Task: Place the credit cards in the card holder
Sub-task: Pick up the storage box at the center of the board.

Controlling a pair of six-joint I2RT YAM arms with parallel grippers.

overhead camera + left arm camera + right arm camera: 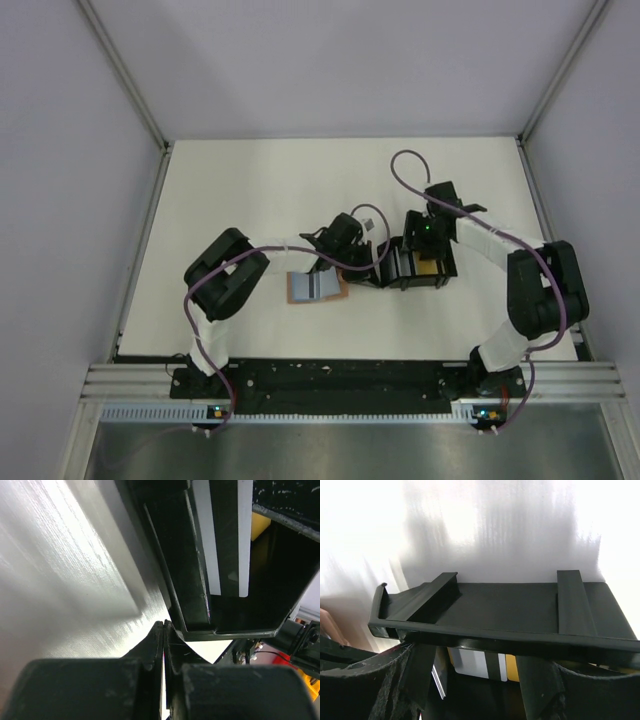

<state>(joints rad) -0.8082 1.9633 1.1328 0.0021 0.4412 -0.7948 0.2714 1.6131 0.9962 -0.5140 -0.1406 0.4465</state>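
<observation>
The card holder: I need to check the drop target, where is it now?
In the top view the card holder lies flat on the table, left of centre, just left of the black tray and beside the left gripper.

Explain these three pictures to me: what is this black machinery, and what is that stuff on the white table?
Two robot arms are bolted at the table's near edge. One picture looks down from overhead; the other two come from cameras on each wrist. The left claw is shut, beside a tan card holder lying flat on the table. The right claw hangs over a black tray, its fingers both on the inner side of the near wall; a yellow-orange card shows in there. I cannot tell whether either claw grips anything.
</observation>
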